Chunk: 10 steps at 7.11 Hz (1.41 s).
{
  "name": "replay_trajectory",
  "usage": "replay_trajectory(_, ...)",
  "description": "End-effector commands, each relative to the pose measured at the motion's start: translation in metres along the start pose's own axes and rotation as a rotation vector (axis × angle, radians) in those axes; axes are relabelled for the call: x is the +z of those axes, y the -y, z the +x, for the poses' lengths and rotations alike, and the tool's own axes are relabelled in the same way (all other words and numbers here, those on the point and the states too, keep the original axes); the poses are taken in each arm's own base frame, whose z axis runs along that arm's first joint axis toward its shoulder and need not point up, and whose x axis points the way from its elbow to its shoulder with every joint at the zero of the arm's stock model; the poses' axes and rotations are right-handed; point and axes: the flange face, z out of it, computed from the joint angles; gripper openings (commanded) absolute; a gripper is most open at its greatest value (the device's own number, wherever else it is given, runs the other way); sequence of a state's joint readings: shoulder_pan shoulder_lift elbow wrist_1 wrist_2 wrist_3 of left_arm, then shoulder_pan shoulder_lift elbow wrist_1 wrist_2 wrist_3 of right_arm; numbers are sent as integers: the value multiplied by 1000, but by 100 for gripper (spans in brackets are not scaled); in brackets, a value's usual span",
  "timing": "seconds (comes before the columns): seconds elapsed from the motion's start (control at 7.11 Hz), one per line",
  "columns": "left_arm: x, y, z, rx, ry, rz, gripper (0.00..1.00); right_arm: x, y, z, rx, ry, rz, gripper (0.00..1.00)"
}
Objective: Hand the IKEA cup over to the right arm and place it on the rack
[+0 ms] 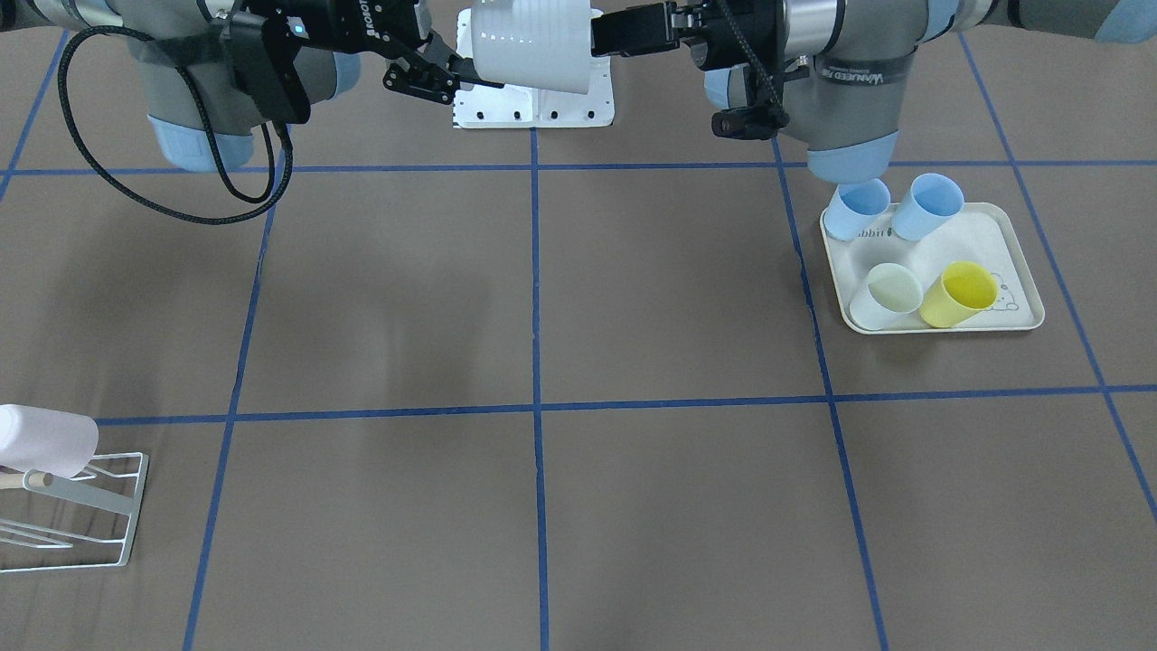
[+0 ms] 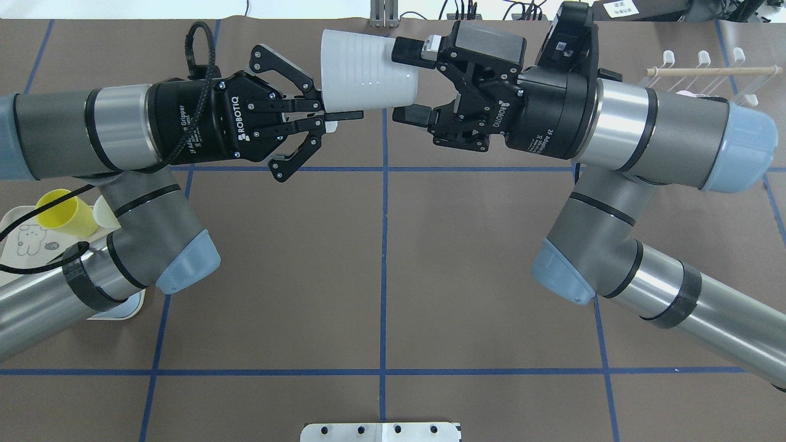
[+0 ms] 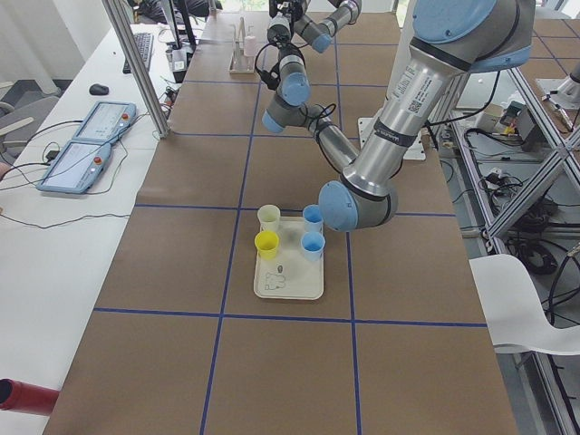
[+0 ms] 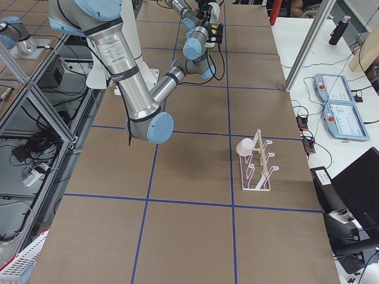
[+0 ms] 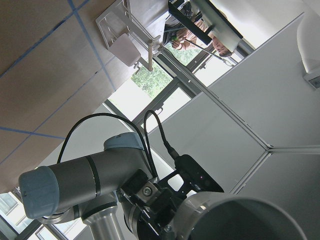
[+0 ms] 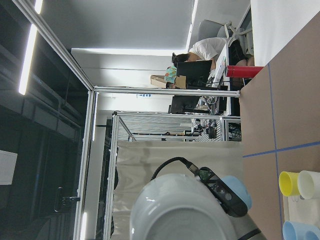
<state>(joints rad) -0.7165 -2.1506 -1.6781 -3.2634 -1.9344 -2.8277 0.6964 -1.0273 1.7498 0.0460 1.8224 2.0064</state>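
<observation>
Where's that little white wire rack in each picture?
Front-facing: rack at bottom left.
Overhead: rack at top right.
Left side: rack far, top.
Right side: rack centre-right.
Left wrist: rack at top.
Right wrist: not in it.
Shared landmark: pale cup hung on it.

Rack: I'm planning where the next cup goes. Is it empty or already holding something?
Holding something: one pale cup sits on the rack, beside its wooden dowel.
</observation>
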Motion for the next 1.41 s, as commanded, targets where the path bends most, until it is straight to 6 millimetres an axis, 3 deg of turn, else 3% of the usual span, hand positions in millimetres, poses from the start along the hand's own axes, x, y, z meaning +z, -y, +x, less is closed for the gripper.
replay_trajectory(0.0,0,0,0,-10,0,-1,0,0,0,1,0,-1,1,96)
replay_trajectory(0.28,0,0,-1,-15,2,-2,0,0,0,1,0,-1,1,90)
replay_trajectory(1.27,1,-2,-2,-16,3,-8,0,0,2,0,0,6,14,91)
